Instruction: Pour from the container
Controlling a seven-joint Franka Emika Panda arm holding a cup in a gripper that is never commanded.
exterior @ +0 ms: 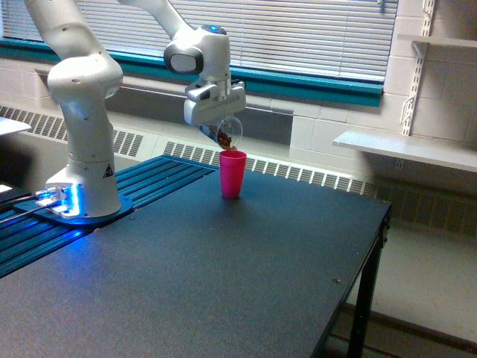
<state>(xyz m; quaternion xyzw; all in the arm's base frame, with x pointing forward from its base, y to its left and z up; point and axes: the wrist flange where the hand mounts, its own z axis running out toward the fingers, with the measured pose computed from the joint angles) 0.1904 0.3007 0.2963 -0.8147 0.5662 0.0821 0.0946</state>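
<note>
The container (226, 133), a small clear plastic cup with brown grains inside, hangs tipped far over just above the pink cup (232, 174). Its mouth points down toward the pink cup's rim, and brown grains show at that rim. My gripper (218, 127) is shut on the container from the side, its fingers mostly hidden behind the white hand. The pink cup stands upright on the dark table (223, 268), toward its far side.
The arm's white base (82, 179) stands on a blue slatted platform (45, 231) at the exterior view's left. The table's edge (373, 246) drops off on the right. A wall shelf (406, 149) and a window with blinds lie behind.
</note>
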